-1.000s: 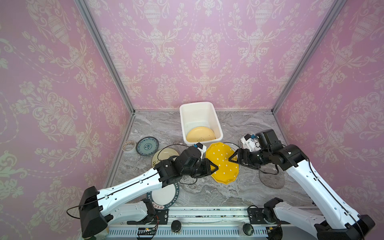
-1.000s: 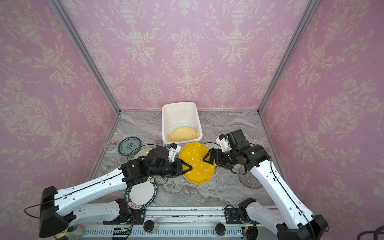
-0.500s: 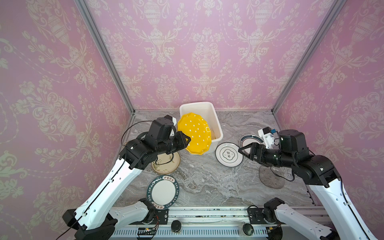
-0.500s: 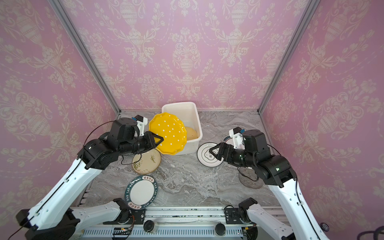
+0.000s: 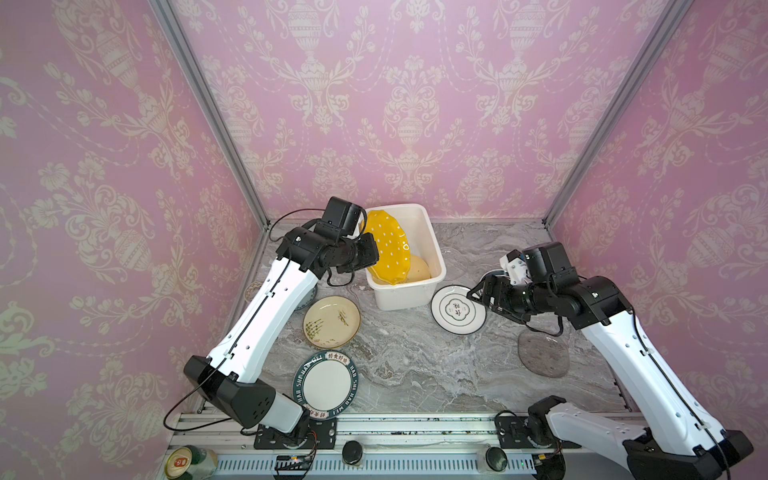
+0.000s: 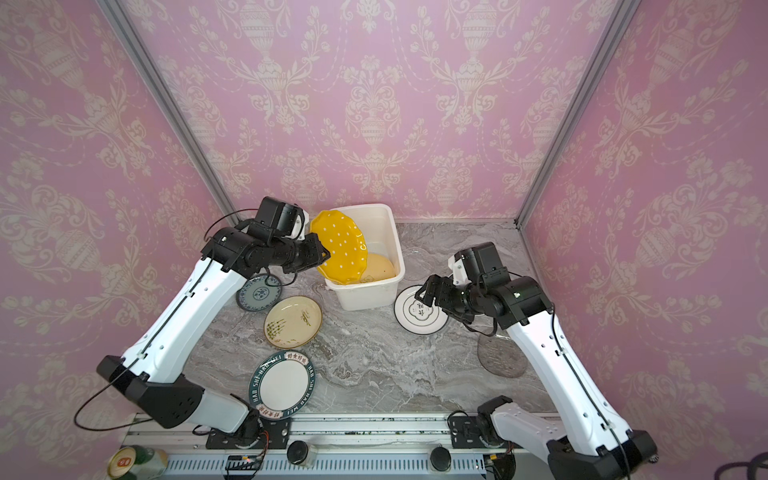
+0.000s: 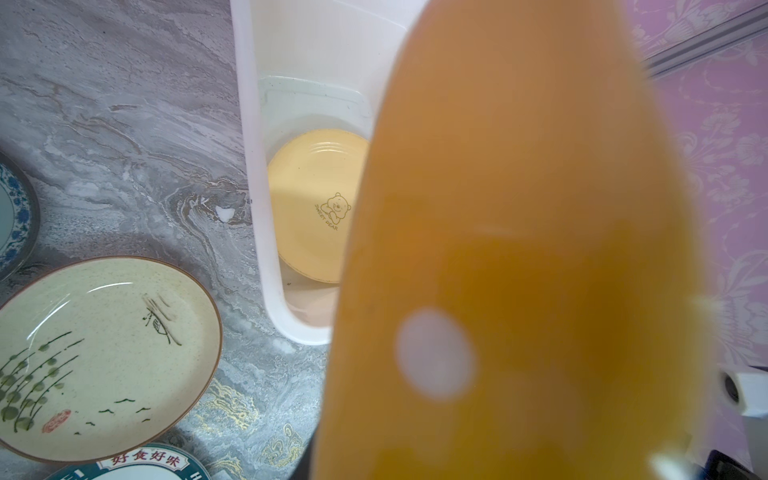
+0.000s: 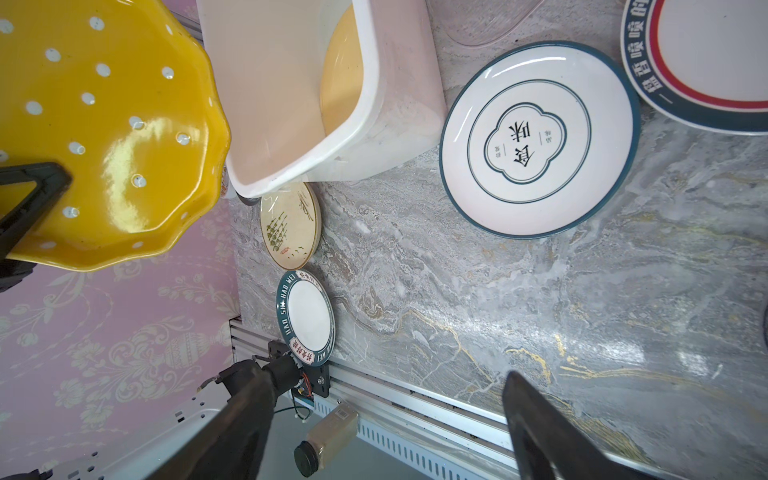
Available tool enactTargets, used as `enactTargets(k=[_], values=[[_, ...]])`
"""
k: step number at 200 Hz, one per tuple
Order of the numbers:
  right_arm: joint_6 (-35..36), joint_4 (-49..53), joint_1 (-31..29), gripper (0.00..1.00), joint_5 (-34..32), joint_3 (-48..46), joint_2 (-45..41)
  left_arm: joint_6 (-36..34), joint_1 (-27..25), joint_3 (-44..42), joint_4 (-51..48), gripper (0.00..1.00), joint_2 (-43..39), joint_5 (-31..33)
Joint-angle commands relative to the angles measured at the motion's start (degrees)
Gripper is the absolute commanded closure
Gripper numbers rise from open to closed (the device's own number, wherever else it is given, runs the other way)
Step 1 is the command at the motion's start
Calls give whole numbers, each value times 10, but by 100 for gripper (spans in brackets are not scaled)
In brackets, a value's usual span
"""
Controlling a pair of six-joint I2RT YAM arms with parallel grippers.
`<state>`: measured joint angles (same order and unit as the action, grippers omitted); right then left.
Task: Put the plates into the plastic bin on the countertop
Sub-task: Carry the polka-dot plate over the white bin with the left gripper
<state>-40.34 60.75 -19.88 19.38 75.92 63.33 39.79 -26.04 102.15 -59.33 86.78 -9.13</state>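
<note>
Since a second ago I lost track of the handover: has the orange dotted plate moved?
Yes. Held by the left gripper, the orange dotted plate went from in front of the plastic bin to above it, steeply tilted.

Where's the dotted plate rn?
The dotted plate is tilted over the bin's left side in both top views, held by the left gripper, above the bear plate.

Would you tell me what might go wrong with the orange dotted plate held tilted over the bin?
The left gripper pinches the orange plate by one edge, steeply tilted; it might slip and strike the yellow bear plate inside. Its lower edge looks close to the bin rim and could snag.
</note>
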Motion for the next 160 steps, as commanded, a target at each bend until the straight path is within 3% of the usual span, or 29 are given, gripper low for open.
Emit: enactTargets(k=[1,51,160], values=[[8,-2,7,13,11,6,5,-24,13,46,55,100,15,-34],[9,-12,15,14,25,-13,23,-21,24,59,97,100,88,-85],[9,-24,21,14,43,-36,42,-8,30,13,183,100,182,-134]])
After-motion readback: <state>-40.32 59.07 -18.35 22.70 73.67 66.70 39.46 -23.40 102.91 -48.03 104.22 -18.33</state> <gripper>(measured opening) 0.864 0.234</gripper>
